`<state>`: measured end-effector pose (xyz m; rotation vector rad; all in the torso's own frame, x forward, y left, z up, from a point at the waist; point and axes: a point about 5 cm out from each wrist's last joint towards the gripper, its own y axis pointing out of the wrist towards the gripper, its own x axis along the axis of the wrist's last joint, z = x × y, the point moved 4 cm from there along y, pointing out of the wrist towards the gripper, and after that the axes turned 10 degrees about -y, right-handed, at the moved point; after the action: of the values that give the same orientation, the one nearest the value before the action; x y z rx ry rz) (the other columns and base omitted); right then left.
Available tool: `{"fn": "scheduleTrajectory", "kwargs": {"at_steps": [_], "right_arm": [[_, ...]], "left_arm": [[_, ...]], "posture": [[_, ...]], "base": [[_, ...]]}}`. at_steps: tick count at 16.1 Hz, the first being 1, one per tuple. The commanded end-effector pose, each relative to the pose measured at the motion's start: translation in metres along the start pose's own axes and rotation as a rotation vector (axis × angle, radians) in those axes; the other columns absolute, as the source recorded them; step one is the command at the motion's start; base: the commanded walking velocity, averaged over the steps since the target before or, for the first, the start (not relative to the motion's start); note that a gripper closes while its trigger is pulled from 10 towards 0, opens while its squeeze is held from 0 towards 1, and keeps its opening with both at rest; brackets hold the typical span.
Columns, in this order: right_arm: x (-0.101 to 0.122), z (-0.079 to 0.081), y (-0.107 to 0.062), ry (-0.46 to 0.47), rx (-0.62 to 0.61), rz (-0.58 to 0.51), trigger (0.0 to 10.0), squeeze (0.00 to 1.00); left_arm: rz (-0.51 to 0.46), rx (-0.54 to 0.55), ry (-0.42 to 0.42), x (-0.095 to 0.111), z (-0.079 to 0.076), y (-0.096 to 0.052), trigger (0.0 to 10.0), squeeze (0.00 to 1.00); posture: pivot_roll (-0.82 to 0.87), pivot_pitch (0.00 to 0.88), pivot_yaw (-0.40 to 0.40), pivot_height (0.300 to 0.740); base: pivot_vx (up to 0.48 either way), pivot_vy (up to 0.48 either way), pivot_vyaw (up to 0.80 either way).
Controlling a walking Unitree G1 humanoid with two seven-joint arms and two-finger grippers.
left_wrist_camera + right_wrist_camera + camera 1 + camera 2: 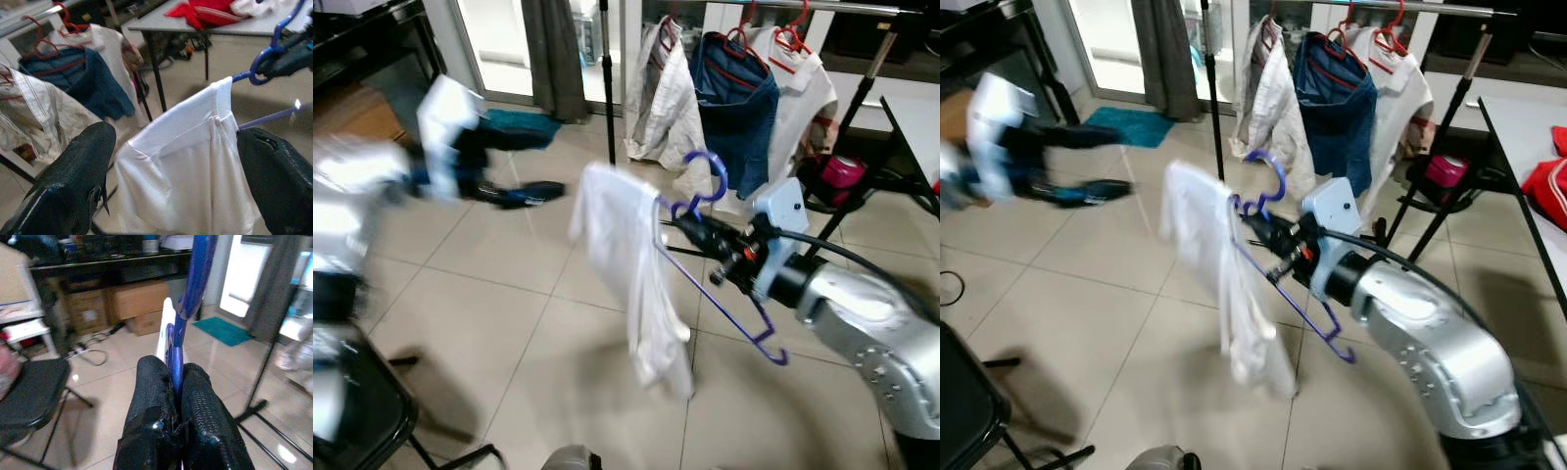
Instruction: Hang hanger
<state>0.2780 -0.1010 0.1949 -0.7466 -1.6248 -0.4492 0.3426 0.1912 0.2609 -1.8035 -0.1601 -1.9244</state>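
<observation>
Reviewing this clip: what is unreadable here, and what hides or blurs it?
- Left gripper: motion-blurred in the eye views.
- Purple hanger: its far shoulder is hidden under the white shirt.
- Clothes rack: its bar is cut off by the top edge.
- Red cloth: cut off by the right edge.

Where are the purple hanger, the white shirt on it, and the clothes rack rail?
purple hanger (708,168): left eye view, on its hook.
white shirt (625,257): left eye view, on its hanging body.
clothes rack rail (1430,9): right eye view, on the bar's bare part.
</observation>
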Motion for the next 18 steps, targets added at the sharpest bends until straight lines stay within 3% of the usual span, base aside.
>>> {"fn": "scheduleTrajectory", "kwargs": {"at_steps": [1, 2, 5, 9, 10, 11, 18], "right_arm": [[0.02, 0.008, 0.001, -0.048, 0.057, -0.08, 0.0, 0.0], [0.024, 0.019, -0.002, -0.092, 0.171, -0.088, 0.0, 0.0], [0.032, 0.037, -0.006, -0.116, 0.332, -0.117, 0.0, 0.0], [0.036, 0.05, -0.01, -0.128, 0.438, -0.126, 0.0, 0.0], [0.036, 0.051, -0.011, -0.13, 0.454, -0.128, 0.0, 0.0], [0.037, 0.052, -0.012, -0.13, 0.46, -0.129, 0.0, 0.0], [0.036, 0.047, -0.008, -0.138, 0.437, -0.124, 0.0, 0.0]], "left_arm": [[0.038, -0.049, -0.001, -0.004, -0.003, 0.003, 10.0, 0.0], [0.135, -0.136, 0.024, -0.008, -0.007, 0.0, 10.0, 0.0], [0.286, -0.303, 0.043, -0.018, -0.018, -0.001, 10.0, 0.0], [0.31, -0.363, 0.084, -0.02, -0.018, 0.013, 10.0, 0.0], [0.302, -0.384, 0.079, -0.02, -0.02, 0.017, 4.1, 0.0], [0.294, -0.399, 0.063, -0.02, -0.023, 0.019, 0.0, 0.0], [0.272, -0.488, 0.088, -0.027, -0.034, 0.028, 0.0, 0.0]], "posture": [[0.07, 0.0, 0.042, 0.74], [0.07, 0.0, 0.04, 0.74], [0.07, 0.0, 0.04, 0.74], [0.07, 0.0, 0.043, 0.74], [0.07, 0.0, 0.045, 0.74], [0.06, 0.0, 0.049, 0.74], [0.06, 0.0, 0.046, 0.74]], "base": [[0.0, 0.0, 0.0], [0.0, 0.0, 0.0], [0.0, 0.0, 0.0], [0.0, 0.0, 0.0], [0.0, 0.0, 0.0], [0.0, 0.0, 0.0], [0.0, 0.0, 0.0]]}}
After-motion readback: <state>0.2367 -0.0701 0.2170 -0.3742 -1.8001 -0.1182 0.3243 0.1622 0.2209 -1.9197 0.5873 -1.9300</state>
